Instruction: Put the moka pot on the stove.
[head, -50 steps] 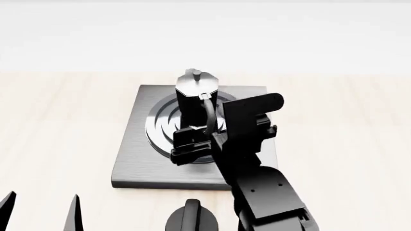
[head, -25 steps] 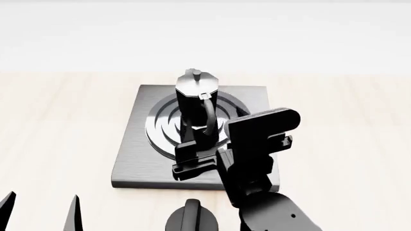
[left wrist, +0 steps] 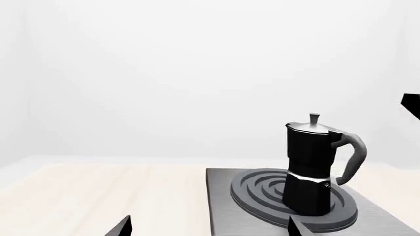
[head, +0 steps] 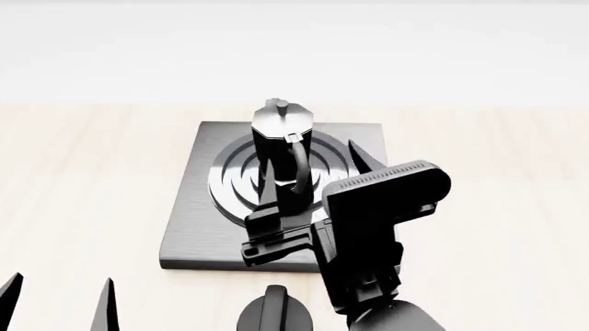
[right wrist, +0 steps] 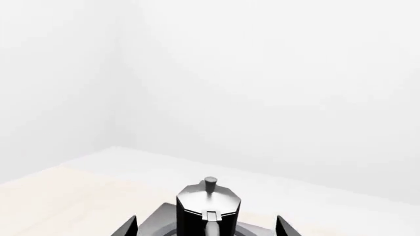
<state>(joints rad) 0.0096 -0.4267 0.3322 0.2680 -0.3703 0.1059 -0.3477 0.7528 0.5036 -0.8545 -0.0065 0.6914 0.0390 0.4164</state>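
The moka pot [head: 281, 135] stands upright on the ring burner in the middle of the stove [head: 189, 238], a flat grey plate on the light wooden table. Its curved handle points toward me. My right gripper [head: 311, 174] hovers open just on the near side of the pot, raised above the plate, with nothing between its fingers. In the right wrist view the moka pot [right wrist: 206, 206] shows ahead between the spread tips of the right gripper [right wrist: 205, 228], above the stove [right wrist: 164, 221]. My left gripper [head: 57, 303] hangs open at the near left, gripping nothing. The left wrist view shows the moka pot [left wrist: 308, 167] on the stove [left wrist: 223, 206], beyond the left gripper [left wrist: 210, 228].
A squat round black knob [head: 274, 314] with a ridge sits just in front of the stove's near edge, beside my right arm. The wooden table [head: 83, 172] runs out on both sides of the plate and ends at a pale far edge.
My right gripper has drawn back from the pot's handle toward me and risen, its fingers now spread wide. The pot has stayed in place on the burner. The left gripper has barely moved.
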